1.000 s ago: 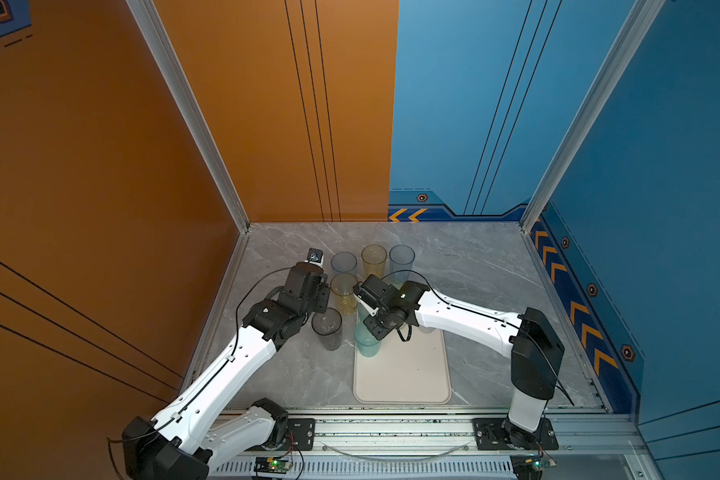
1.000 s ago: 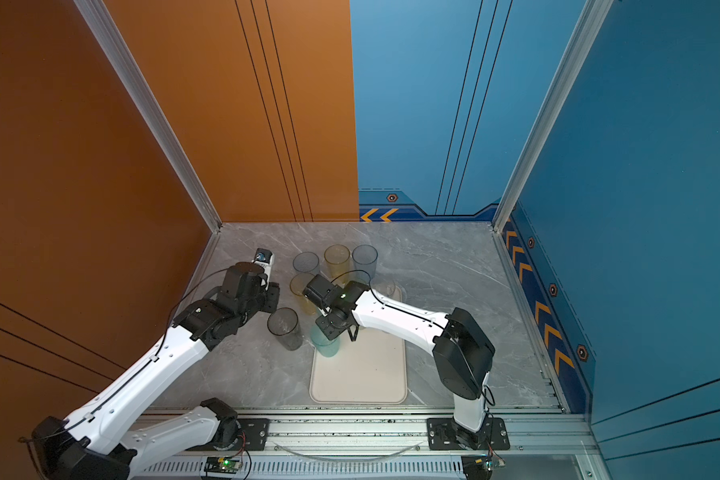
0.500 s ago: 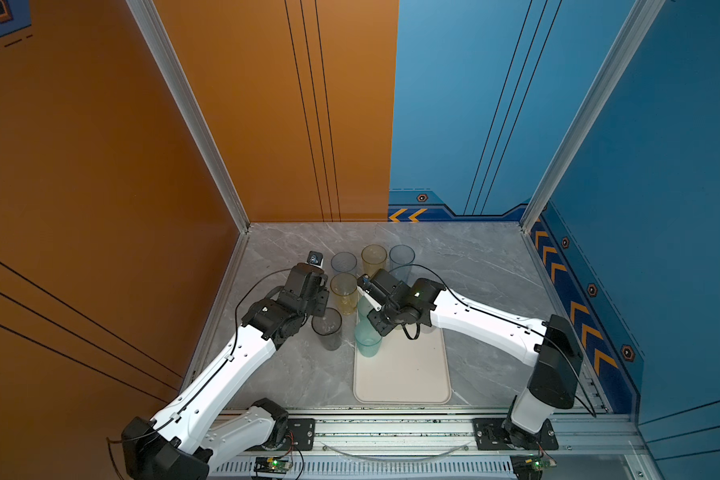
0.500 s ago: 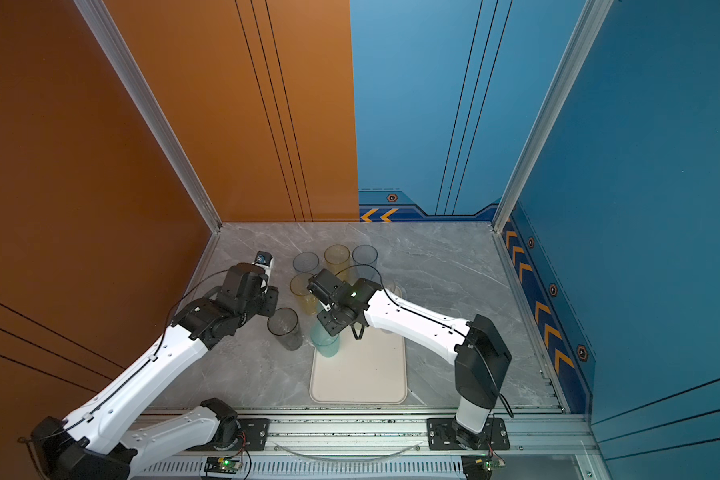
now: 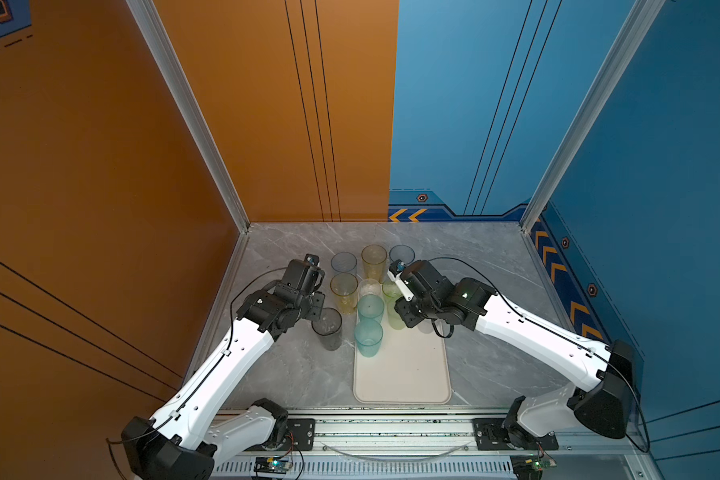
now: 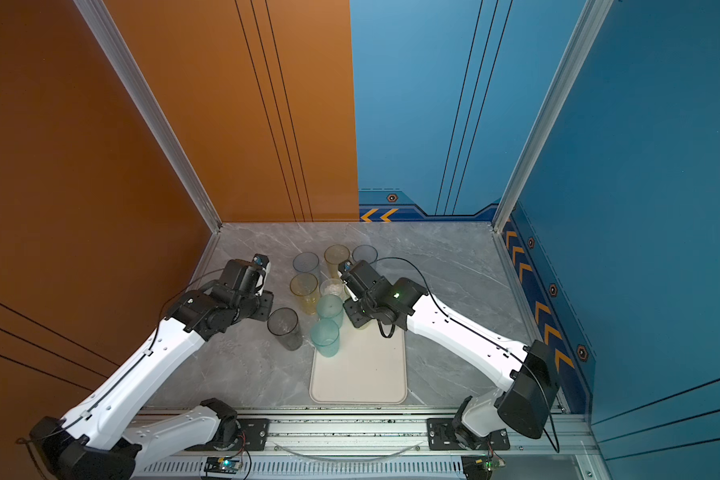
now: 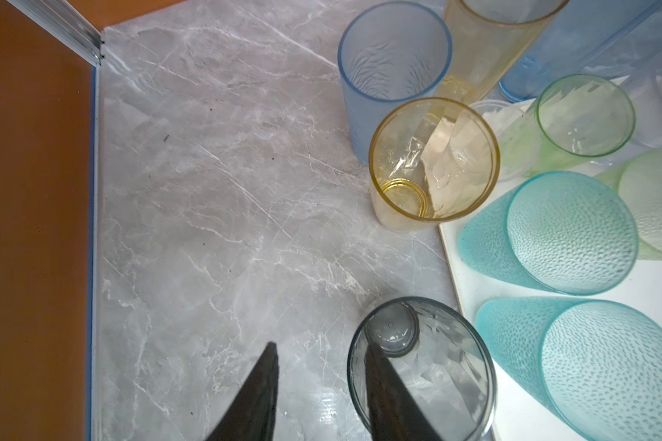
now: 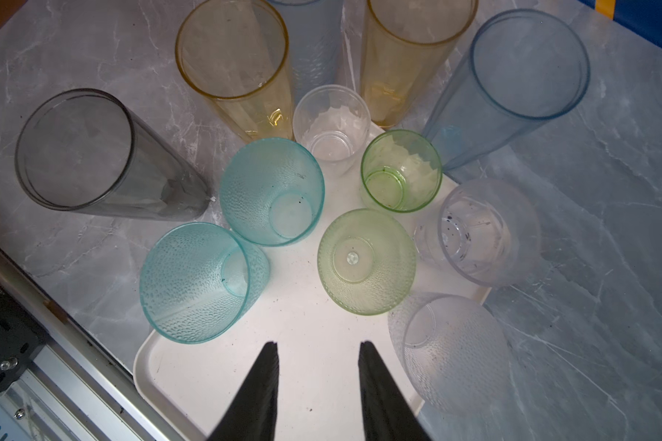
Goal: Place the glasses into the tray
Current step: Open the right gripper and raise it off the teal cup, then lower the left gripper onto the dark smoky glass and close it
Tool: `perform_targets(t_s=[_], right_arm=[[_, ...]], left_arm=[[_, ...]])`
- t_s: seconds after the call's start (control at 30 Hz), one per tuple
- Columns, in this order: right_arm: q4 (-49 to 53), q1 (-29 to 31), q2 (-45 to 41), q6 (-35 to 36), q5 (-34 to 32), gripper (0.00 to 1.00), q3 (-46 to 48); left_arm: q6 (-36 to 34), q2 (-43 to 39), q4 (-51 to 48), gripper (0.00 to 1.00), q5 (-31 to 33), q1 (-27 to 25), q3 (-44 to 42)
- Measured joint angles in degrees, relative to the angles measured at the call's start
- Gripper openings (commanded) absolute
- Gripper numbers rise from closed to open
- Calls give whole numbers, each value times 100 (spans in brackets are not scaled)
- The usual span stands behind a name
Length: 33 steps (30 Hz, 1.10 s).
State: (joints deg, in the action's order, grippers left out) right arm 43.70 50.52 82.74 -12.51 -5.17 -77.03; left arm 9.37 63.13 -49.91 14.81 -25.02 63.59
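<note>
Teal tumblers point(image 5: 368, 336) stand free at the far left end of the tray point(image 5: 404, 374) in both top views. The right tool point(image 5: 406, 318) hangs just to their right, among the glasses there. A second ago it sat right over the teal pair with narrower jaws. It has since widened and backed away, so I judge a glass has just been set down and released. The left tool point(image 5: 320, 311) has barely shifted. It stays beside the grey tumbler point(image 5: 327, 328), which stands as before on the tabletop point(image 5: 292, 365), just off the tray's left rim.

From the left wrist, the left tool's jaws are apart. One finger point(image 7: 383, 393) is over the grey tumbler's point(image 7: 436, 362) mouth and the other is outside its wall, not clamped. This glass looks like the next lift.

From the right wrist, the right tool point(image 8: 318, 347) is parted over bare tray point(image 8: 314, 324) and holds nothing. Two teal and two green tumblers point(image 8: 400, 172) stand on the tray. Clear tumblers point(image 8: 478, 229) sit at its edge, and I cannot tell if they are fully on. The grey tumbler, the yellow tumblers point(image 8: 232, 57) and a blue tumbler point(image 8: 528, 65) wait on the tabletop.
</note>
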Motion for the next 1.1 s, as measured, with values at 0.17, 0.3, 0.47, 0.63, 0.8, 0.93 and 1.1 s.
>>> perform_targets(t_s=[0.17, 0.3, 0.47, 0.63, 0.8, 0.93, 1.1], right_arm=[[-131, -9, -157, -2, 46, 35, 177], [-229, -9, -201, -4, 68, 35, 262], [-284, -28, -201, -7, 120, 36, 321], [-293, -28, -203, -44, 177, 35, 339], [-295, -28, -205, -46, 199, 35, 341], [-308, -31, -216, -46, 197, 35, 374], [-319, -39, -260, -46, 197, 36, 400]], left_arm=[[138, 116, -210, 36, -319, 76, -2], [214, 192, -271, 36, -538, 76, -2], [273, 247, -295, 36, -691, 76, -61], [271, 326, -389, 36, -699, 109, -94], [271, 511, -400, 34, -699, 179, -101], [267, 719, -400, 31, -745, 184, -138], [269, 876, -402, 28, -802, 201, -166]])
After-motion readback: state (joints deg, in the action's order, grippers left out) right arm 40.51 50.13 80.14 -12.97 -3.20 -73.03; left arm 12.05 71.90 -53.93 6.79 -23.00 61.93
